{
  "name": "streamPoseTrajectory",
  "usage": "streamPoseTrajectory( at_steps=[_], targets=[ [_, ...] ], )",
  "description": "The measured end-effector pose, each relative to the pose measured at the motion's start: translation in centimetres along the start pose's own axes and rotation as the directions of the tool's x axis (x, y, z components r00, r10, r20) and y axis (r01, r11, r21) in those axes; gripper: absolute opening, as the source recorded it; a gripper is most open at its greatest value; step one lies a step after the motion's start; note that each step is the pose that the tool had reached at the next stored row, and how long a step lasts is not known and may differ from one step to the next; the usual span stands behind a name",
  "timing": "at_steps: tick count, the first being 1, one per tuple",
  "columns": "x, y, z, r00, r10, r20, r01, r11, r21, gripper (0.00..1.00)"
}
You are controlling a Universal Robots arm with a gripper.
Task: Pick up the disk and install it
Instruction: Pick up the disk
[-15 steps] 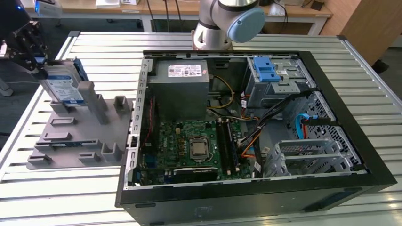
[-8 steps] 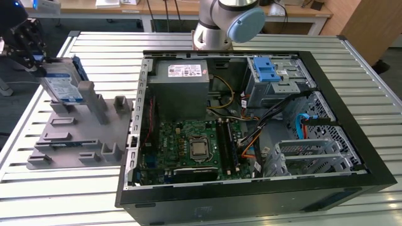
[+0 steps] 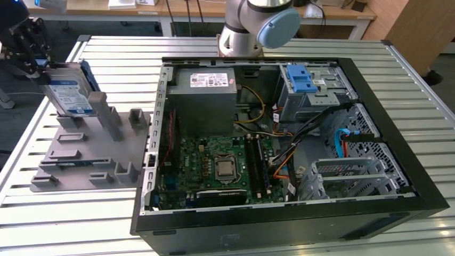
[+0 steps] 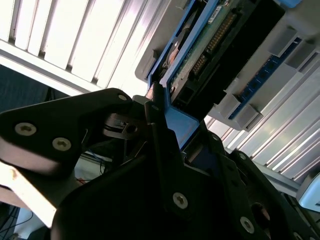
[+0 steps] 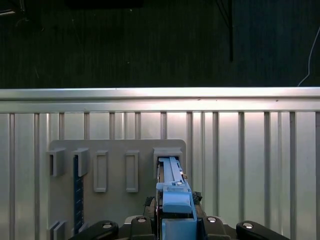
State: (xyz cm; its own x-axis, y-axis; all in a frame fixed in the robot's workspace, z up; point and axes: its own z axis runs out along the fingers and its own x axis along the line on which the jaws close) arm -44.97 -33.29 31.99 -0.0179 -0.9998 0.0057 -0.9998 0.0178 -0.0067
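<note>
Disk (image 3: pixel 70 93) upright in grey holder (image 3: pixel 85 154), gripper (image 3: pixel 37 68) clamped on.

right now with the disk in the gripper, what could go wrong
1. The gripper seems to hold the disk by its top end alone, so it may tilt or slip.
2. The disk's lower end sits among the posts of the grey holder; a sideways move could snag it.
3. Loose cables cross the case beside the drive cage and could catch the disk.
</note>
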Motion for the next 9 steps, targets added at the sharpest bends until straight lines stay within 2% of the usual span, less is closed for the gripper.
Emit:
streamPoseTrajectory(
  at_steps=[9],
  targets=[
    [0.01, -0.01, -0.82, 1.0000, 0.000, 0.0005, 0.000, 1.0000, 0.0003, 0.36]
  ],
)
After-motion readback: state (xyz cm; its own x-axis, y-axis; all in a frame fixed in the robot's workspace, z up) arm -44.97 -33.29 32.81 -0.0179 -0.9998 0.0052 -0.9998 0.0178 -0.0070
